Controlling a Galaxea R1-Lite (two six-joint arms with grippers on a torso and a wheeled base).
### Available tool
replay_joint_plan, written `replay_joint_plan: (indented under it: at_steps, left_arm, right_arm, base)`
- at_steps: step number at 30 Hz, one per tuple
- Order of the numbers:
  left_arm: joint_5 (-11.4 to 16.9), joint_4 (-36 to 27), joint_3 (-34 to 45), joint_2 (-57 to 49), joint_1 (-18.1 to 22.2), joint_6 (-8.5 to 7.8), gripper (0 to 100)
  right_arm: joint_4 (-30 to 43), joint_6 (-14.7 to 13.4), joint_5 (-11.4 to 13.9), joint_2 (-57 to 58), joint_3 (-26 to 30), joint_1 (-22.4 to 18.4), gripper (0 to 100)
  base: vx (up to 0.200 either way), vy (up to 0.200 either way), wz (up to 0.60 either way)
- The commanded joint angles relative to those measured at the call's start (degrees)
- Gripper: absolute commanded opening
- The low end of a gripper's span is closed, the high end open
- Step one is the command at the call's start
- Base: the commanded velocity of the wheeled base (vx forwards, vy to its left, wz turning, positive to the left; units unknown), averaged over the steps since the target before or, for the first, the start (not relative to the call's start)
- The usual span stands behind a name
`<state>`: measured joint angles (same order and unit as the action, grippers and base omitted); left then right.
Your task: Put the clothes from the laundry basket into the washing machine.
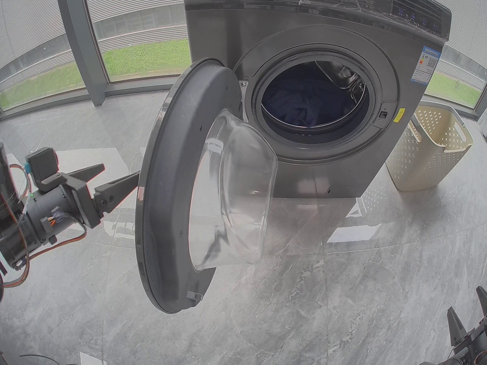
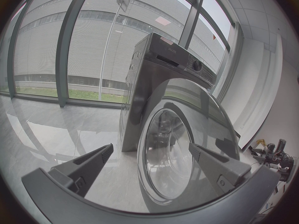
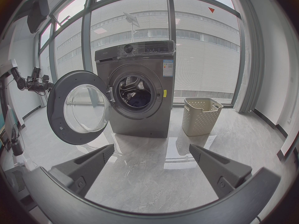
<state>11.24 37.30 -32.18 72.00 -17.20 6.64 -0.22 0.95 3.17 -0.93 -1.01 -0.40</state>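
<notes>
While dark clothes (image 1: 297, 102) lie inside the washing machine (image 1: 324, 178) and the laundry basket (image 1: 431, 153) stands just beside it, the left gripper (image 1: 120, 171) hovers behind its open door (image 1: 167, 178), jaws spread. The right gripper (image 1: 464, 300) is likewise spread, well apart. Risk: an off-centre push could skid off the door.

Bright daylight from the windows (image 1: 142, 51); floor (image 1: 355, 290) glares; fisheye edges bend, wrist-view corners seemingly vignetted.
</notes>
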Motion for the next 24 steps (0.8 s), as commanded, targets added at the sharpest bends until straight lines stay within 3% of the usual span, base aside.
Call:
replay_joint_plan:
  at_steps: [1,8,24]
  left_arm:
    - [-2.0,3.1,-3.8,8.1,-3.6,0.21,100]
    - [-3.0,3.5,-9.7,12.9,-8.0,0.48,100]
    - [-3.2,2.9,-20.1,21.1,-13.3,0.48,100]
  right_arm:
    - [0.0,0.0,0.0,0.7,1.0,0.1,100]
    - [0.0,0.2,0.0,0.7,1.0,0.0,100]
    - [0.0,0.2,0.0,0.7,1.0,0.0,100]
  base:
    - [0.0,0.0,0.0]
    - [0.0,0.0,0.0]
    - [0.0,0.0,0.0]
